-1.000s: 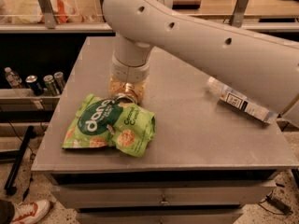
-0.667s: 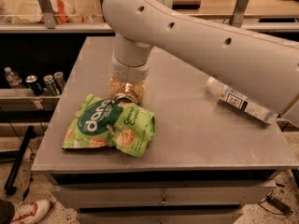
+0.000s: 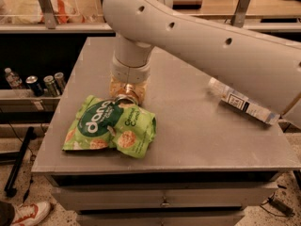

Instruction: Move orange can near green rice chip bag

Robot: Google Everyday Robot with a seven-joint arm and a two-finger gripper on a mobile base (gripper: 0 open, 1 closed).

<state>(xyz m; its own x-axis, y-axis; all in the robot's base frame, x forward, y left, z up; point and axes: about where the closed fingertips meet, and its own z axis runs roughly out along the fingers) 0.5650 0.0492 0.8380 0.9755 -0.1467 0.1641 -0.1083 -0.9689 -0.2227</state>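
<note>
The green rice chip bag (image 3: 110, 128) lies flat on the grey table (image 3: 197, 126), near its front left. The orange can (image 3: 126, 92) is right behind the bag's top edge and touches or almost touches it. Its silver end faces the camera and only part of it shows. My gripper (image 3: 127, 86) hangs from the big white arm straight down onto the can and sits around it, covering most of its body.
A clear plastic bottle (image 3: 242, 106) with a white label lies on the table's right side, partly under my arm. A side shelf at the left holds dark cans (image 3: 44, 84) and a small bottle (image 3: 11, 78). A shoe (image 3: 28, 213) is on the floor at the front left.
</note>
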